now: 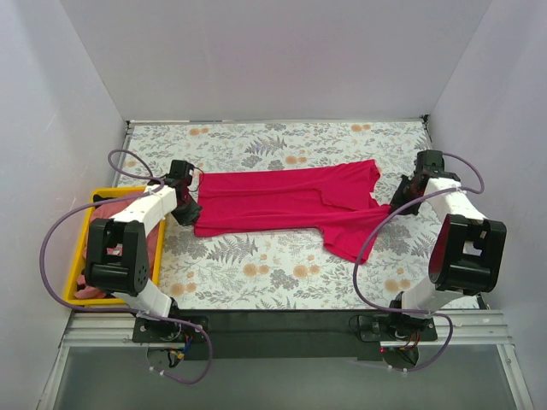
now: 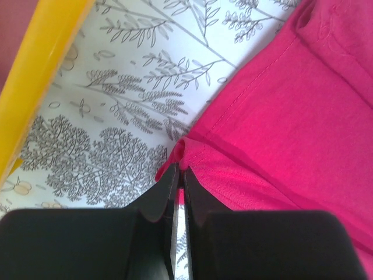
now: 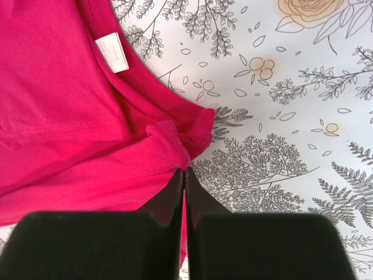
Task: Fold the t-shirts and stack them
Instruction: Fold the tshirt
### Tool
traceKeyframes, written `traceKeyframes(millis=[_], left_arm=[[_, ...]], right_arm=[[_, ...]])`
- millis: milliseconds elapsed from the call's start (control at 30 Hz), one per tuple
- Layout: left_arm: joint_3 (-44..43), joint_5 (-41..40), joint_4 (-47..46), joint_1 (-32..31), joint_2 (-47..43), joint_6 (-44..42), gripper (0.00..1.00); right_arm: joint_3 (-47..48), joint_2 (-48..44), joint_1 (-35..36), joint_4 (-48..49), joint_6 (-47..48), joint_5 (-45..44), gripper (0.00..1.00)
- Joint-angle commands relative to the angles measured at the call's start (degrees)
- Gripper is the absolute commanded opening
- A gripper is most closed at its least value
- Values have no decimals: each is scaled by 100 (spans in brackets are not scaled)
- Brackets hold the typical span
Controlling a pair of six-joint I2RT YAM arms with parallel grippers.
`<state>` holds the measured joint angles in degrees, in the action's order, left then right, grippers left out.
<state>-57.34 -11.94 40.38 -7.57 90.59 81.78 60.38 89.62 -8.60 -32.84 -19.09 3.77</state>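
1. The red shirt lies partly folded on the floral tabletop. It is stretched left to right between the two tools.
2. Its hem end is at the left and its neck end at the right. One sleeve sticks out toward the near edge.
3. The left tool sits at the shirt's left end. In the left wrist view, its fingers are nearly closed and pinch a small bunched fold of the hem corner.
4. The right tool sits at the shirt's right end. In the right wrist view, its fingers are pressed together on a puckered bit of the shirt's edge just beside the neckline.
5. A small white tag shows inside the neck opening, lying flat on the red cloth.
6. A yellow bin stands at the tabletop's left side, just beside the left arm. Its rim also runs along the left of the left wrist view.
7. Pink cloth lies in the bin, mostly hidden by the arm, so I cannot tell its shape.
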Motion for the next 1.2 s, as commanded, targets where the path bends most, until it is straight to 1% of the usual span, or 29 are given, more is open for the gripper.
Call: traceKeyframes(millis=[0,233,467,733,1033,1133,1167], left_arm=[[-286,-247,-153,63,73,-197,0],[-374,-396,-276,72,222,-303,0],[-427,-300,-461,72,381,-382,0],[-734,-396,-558,72,477,-514,0],[-647,-519,-663,72,741,-391,0],[-620,-467,-742,72,794,-347,2],[-620,-441,-760,72,803,-338,6]], right_arm=[[369,169,-10,67,125,-69,1],[536,424,25,76,134,-25,1],[615,574,60,111,178,-140,1],[659,670,69,138,178,-184,1],[650,741,113,225,230,-122,1],[677,741,130,234,230,-113,1],[694,732,131,243,257,-87,3]])
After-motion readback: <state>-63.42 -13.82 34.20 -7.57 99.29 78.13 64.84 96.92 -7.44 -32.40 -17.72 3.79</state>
